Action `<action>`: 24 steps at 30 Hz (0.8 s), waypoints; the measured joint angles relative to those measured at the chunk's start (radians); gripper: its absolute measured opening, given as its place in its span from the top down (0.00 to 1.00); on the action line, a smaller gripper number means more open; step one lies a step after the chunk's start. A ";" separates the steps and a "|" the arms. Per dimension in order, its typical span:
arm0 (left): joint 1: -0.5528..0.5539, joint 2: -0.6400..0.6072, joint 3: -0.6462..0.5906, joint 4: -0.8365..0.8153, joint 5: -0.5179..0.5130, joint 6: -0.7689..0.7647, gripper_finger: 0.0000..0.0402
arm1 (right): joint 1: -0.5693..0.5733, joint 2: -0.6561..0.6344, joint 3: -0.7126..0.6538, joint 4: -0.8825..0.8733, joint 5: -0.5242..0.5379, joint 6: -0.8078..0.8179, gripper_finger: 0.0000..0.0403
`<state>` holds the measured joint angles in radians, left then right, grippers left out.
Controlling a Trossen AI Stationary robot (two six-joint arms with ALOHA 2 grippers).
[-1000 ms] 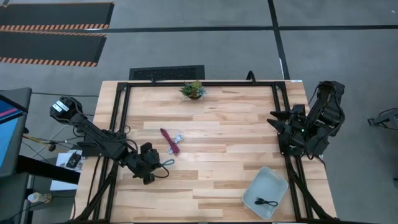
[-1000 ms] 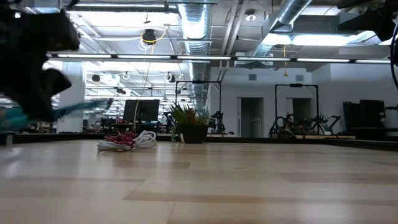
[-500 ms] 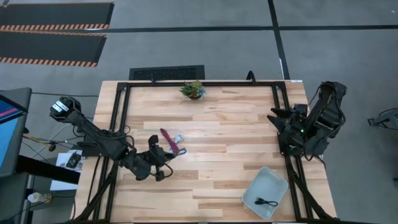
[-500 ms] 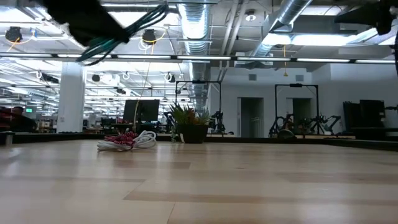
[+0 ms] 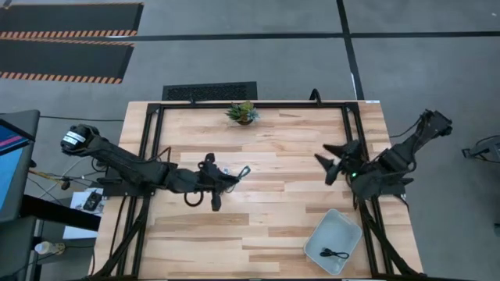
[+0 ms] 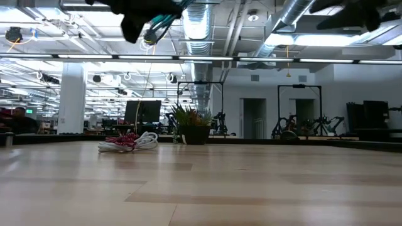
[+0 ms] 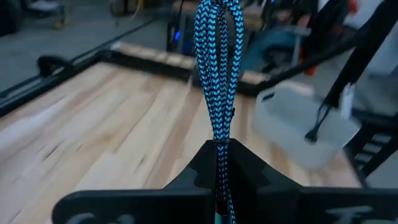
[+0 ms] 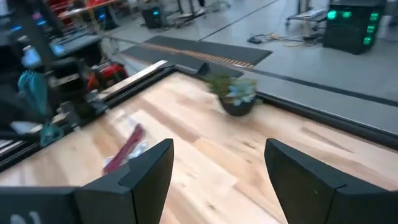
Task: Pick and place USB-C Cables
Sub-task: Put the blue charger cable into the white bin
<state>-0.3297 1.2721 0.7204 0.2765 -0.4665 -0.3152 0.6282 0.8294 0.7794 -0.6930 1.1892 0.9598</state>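
Observation:
My left gripper (image 5: 229,178) hangs high over the middle of the table, shut on the teal cable (image 7: 216,74), whose looped bundle sticks out past the fingers. The maroon cable (image 6: 124,142) and the white cable (image 6: 147,140) lie together on the table; the high view hides most of them under my left gripper. The black cable (image 5: 336,254) lies in the white bin (image 5: 322,234). My right gripper (image 5: 333,157) is open in the air over the table's right part, pointing toward the middle and holding nothing. My left gripper pinches the teal cable between its two fingers at one end of the coiled bundle (image 7: 218,148). The fingers lie along the bundle, which sticks straight out ahead of them as a narrow loop (image 7: 215,18). The cable is lifted clear of the table.
A small potted plant (image 5: 242,112) stands at the middle of the far edge. The white bin sits at the near right corner, seen ahead of my left gripper as the bin (image 7: 305,127). A black frame (image 5: 152,148) runs along the table's sides. Bare wood lies between the cables and the bin.
My left gripper, shut on the teal cable, has risen from near the left edge and swung toward the table's middle, carrying the cable clear of the table to above the maroon and white cables. My right arm has reached from the right edge toward the middle.

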 joint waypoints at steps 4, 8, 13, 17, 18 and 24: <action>0.010 0.031 0.000 0.109 0.019 0.034 0.99 | -0.061 0.080 0.000 0.193 -0.073 -0.142 0.31; 0.013 0.071 0.000 0.232 0.049 0.087 0.99 | -0.126 0.160 0.000 0.391 -0.165 -0.257 0.31; 0.016 0.137 0.000 0.383 0.095 0.114 0.99 | -0.198 0.277 0.000 0.669 -0.278 -0.408 0.31; 0.016 0.169 0.000 0.433 0.099 0.128 0.99 | -0.212 0.340 0.000 0.844 -0.327 -0.504 0.31; 0.016 0.171 0.000 0.460 0.102 0.140 0.99 | -0.212 0.355 0.000 0.871 -0.330 -0.517 0.31; 0.014 0.171 0.000 0.599 0.109 0.204 0.99 | -0.214 0.418 0.000 0.976 -0.341 -0.531 0.31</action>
<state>-0.3161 1.4433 0.7200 0.8759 -0.3570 -0.1108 0.4146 1.2473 0.7795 0.2832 0.8484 0.4287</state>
